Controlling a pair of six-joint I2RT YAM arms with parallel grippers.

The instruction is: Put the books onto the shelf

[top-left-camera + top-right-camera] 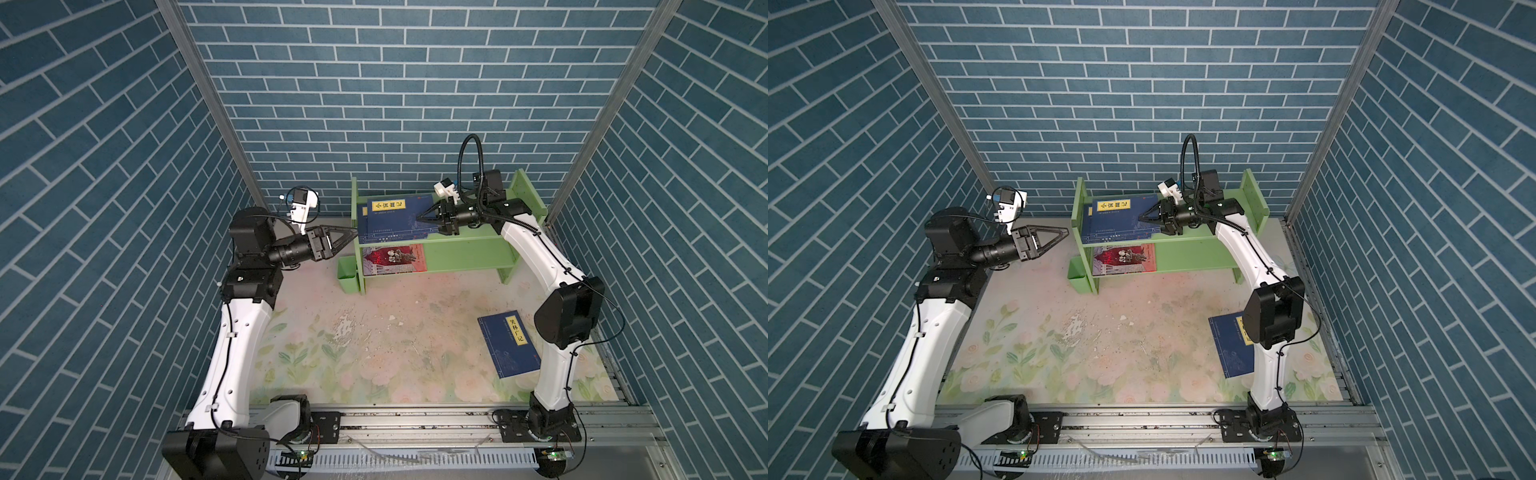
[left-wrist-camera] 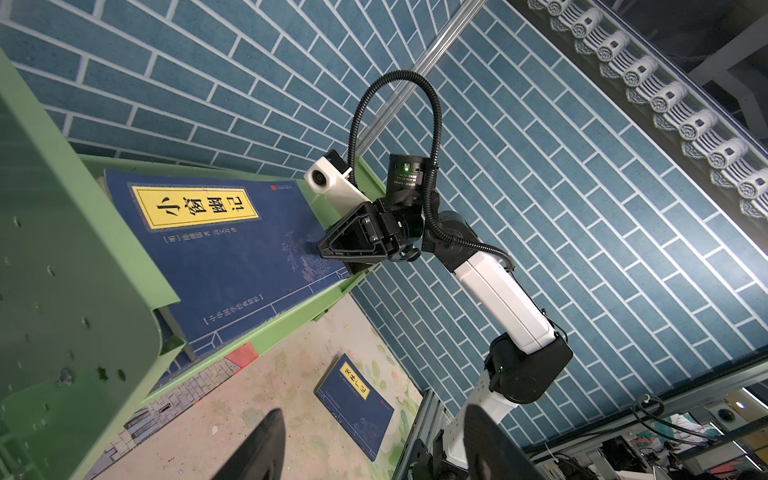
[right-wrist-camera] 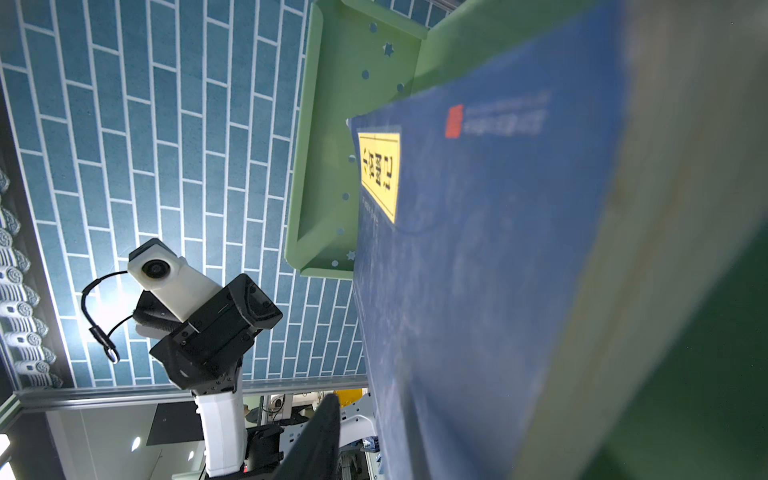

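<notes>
Books and shelf. A stack of dark blue books lies flat on the upper tier of the green shelf, pushed toward the end that carries the small cup. A red-and-grey book lies flat on the lower tier beneath it. One more blue book lies flat on the surface, well apart from the shelf and close under the right arm's elbow, so the task is judged mostly but not wholly done. The right fingers sit at the free edge of the top book and look slightly spread. In the right wrist view one finger stands clear of the cover, while its partner is hidden. The left fingers hover just beside the shelf's perforated end panel, spread wide and empty, as the left wrist view confirms. Hazards, as judged: if a finger rubs the cover while backing out, it may drag the top book off its stack or over the tier's front lip. The thin book on the surface offers little edge to pinch and may slide rather than lift. A careless swing of the left arm may knock the shelf.
</notes>
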